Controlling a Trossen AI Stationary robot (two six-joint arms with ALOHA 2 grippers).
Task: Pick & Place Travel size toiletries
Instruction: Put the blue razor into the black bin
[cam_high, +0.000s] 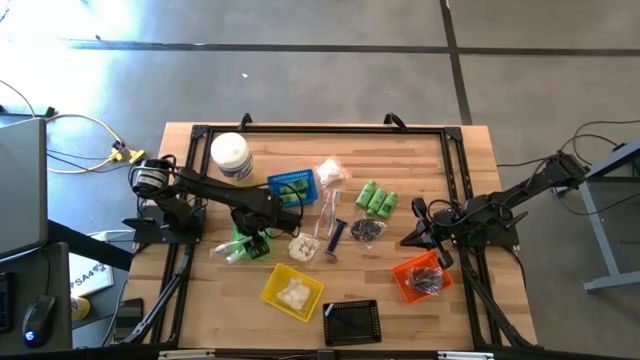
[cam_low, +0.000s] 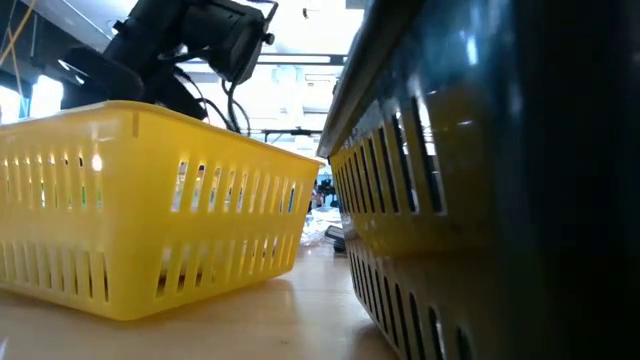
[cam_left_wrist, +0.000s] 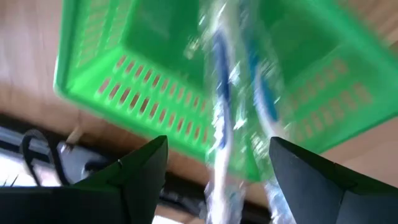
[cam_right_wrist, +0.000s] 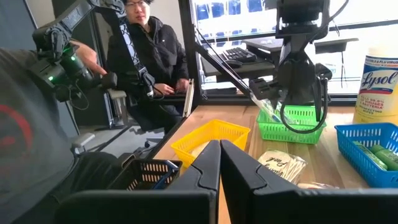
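Left fingers (cam_left_wrist: 217, 180) spread wide over the green basket (cam_left_wrist: 149, 68), clear sachets (cam_left_wrist: 233, 106) between them; right fingers (cam_right_wrist: 219, 168) pressed together, holding nothing.

Left: both fingers stand well apart, neither visibly clamping the sachets, which hold blue-handled sticks and hang in the gap, reaching down into the green basket just past the fingertips. High view: left gripper (cam_high: 250, 238) sits above the green basket (cam_high: 240, 243) at the counter's (cam_high: 470, 160) left side, a sachet (cam_high: 232, 256) poking out beside it. Beyond it: blue basket (cam_high: 293, 187), white-lidded jar (cam_high: 231, 157), yellow basket (cam_high: 292, 291) holding a white packet (cam_high: 294, 293). Mid-counter lie green bottles (cam_high: 377, 200), another sachet (cam_high: 335, 235) and a dark piece (cam_high: 365, 230). Right gripper (cam_high: 422, 232) waits at the right side, just next to the orange basket (cam_high: 420, 278); black basket (cam_high: 351, 322) at the front edge. A person (cam_right_wrist: 149, 56) sits beyond the counter.
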